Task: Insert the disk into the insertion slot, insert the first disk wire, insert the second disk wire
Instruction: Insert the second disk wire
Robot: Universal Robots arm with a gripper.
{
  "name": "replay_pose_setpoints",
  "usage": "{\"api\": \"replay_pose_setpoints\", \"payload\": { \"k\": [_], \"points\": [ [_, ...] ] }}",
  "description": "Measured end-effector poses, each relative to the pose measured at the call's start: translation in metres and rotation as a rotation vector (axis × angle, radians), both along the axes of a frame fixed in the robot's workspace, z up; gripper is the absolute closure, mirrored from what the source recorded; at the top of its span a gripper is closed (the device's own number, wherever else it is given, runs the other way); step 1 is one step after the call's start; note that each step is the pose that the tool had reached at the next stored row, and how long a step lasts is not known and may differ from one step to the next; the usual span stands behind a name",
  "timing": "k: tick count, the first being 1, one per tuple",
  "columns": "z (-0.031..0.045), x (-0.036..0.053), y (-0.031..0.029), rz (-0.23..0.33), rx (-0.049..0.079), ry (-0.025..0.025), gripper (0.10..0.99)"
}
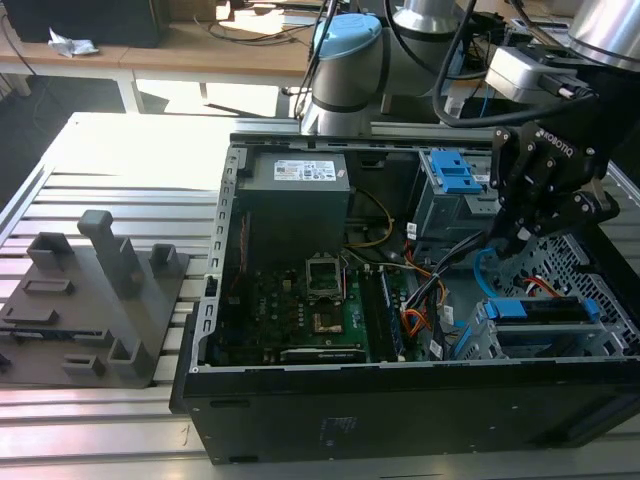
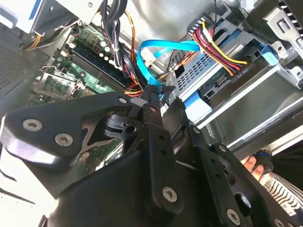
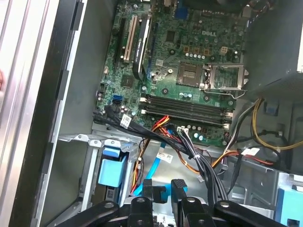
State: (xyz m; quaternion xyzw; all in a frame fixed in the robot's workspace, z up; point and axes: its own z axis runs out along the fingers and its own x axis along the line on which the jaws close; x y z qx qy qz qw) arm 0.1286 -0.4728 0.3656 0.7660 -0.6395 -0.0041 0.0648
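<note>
The disk (image 1: 545,310), framed in its blue carrier (image 3: 112,172), sits inside the insertion slot (image 1: 487,335), a grey metal cage at the case's front corner on the exterior view's right. A red-orange first disk wire (image 2: 215,47) runs with yellow and black strands to a black plug at the disk's end. The light-blue second disk wire (image 2: 165,46) loops above the disk. Its end comes down between the fingertips of my gripper (image 2: 163,99), which is open, just beside the disk's connector end. The same gripper (image 1: 512,245) hovers beside the cage.
The open computer case holds a green motherboard (image 1: 320,300), a power supply (image 1: 295,190) and a second cage with blue latches (image 1: 455,175). Black cable bundles (image 3: 189,149) cross near the gripper. A grey fixture (image 1: 100,300) stands on the slatted table. A person's hand (image 2: 253,163) rests outside the case.
</note>
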Motion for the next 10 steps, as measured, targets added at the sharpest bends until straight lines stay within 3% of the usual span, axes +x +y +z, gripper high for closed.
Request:
{"api": "replay_pose_setpoints", "payload": {
  "k": [2,7,10],
  "points": [
    [-0.0035,0.0027,0.0019,0.005,-0.018,0.0,0.784],
    [-0.0084,0.0053,0.0043,0.011,-0.046,0.0001,0.784],
    [-0.0089,0.0054,0.0043,0.011,-0.054,0.0001,0.784]
  ]
}}
